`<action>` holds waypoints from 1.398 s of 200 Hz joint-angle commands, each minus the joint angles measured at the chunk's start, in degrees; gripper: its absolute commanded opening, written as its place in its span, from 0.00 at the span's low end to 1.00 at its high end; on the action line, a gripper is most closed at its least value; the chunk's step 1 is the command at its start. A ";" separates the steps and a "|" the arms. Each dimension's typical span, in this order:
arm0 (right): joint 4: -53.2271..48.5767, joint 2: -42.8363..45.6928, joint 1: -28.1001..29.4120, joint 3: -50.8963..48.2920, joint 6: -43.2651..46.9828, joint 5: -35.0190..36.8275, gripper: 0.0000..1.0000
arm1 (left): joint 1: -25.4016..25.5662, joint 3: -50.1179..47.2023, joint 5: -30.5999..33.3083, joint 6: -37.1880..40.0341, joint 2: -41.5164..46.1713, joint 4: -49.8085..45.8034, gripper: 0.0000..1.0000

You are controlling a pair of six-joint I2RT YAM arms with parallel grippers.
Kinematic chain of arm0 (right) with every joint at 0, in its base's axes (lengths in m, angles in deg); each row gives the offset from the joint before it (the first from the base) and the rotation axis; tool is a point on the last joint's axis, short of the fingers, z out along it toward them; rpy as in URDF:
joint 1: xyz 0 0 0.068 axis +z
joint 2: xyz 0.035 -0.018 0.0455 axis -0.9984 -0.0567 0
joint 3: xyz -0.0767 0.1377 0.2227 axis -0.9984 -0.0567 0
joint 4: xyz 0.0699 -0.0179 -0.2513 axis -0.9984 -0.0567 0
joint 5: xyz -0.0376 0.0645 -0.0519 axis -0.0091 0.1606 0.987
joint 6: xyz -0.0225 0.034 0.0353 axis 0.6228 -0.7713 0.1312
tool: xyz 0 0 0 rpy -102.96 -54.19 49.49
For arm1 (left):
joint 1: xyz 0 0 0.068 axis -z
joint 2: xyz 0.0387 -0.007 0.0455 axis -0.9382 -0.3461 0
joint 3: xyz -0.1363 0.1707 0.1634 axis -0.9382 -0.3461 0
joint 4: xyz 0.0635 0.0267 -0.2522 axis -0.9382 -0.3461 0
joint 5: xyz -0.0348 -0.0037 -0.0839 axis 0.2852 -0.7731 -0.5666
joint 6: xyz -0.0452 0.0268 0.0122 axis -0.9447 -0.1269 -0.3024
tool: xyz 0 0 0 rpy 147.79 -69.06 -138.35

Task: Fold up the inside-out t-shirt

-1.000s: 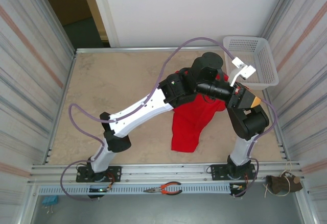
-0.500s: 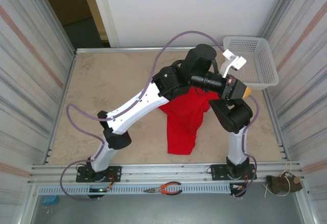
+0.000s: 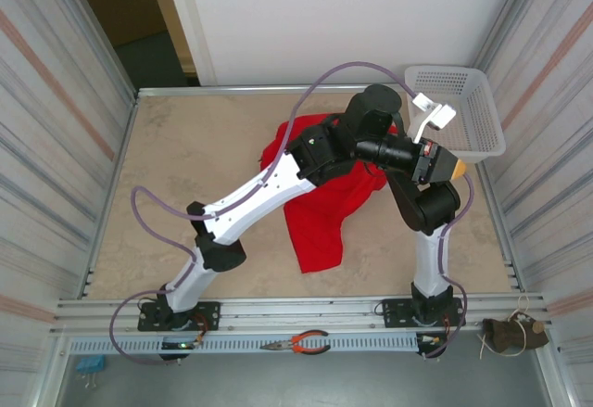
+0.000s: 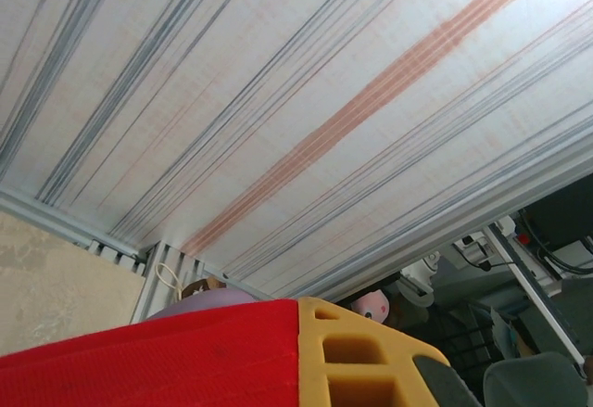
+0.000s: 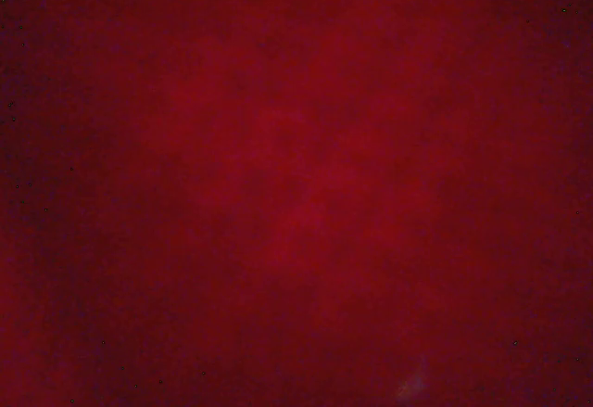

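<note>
The table (image 3: 185,166) is carrying one garment, and two arms are crossing above it. The left arm (image 3: 259,189) is reaching diagonally from the near left to the far right. It is covering the middle of the shirt (image 3: 320,222). The right arm (image 3: 431,208) is rising from the near right, and its far end is passing out of sight under the left arm's wrist.

The shirt is lying right of the table's centre. One red lobe is showing beyond the left arm's elbow, and a narrowing tail is trailing toward the near edge. I cannot tell how much of it is being lifted off the surface.

One white basket (image 3: 486,138) is sitting in the far right corner, apart from the cloth. One pair of pliers (image 3: 301,342) is lying on the near rail.

The left gripper (image 3: 452,168) is pointing toward the right wall. In the left wrist view, red cloth is butting against one yellow finger (image 4: 357,351) and hiding the other. I cannot tell whether the jaws are clamping the cloth. Red cloth is also pressing over the right wrist lens, so I cannot tell how the right arm's jaws are standing.
</note>
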 commanded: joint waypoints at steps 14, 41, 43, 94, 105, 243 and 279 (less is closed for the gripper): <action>-2.71 -4.83 5.53 -3.61 -0.46 -0.84 0.85 | 2.12 -1.54 -5.54 0.35 1.53 8.67 0.00; -6.22 -6.19 7.70 -3.70 -1.04 1.73 0.88 | 1.83 -2.14 -5.79 0.08 0.98 8.74 0.00; -6.61 -6.28 7.87 -3.49 -1.04 1.91 0.90 | 1.83 -2.12 -5.87 0.07 0.88 8.74 0.00; -17.96 -8.15 7.99 3.13 -3.35 7.65 0.88 | 2.51 -1.82 -7.73 -1.40 -0.65 10.41 0.00; -19.75 -8.35 7.76 4.57 -3.41 8.66 0.87 | 2.77 -1.80 -8.01 -1.43 -0.69 10.57 0.00; -18.01 3.51 3.68 -2.59 4.68 6.85 0.00 | -3.00 -23.73 2.67 4.06 17.37 12.30 0.00; -18.47 10.31 2.56 -5.79 7.14 5.60 0.00 | -6.86 -30.19 4.38 4.88 23.00 13.39 0.00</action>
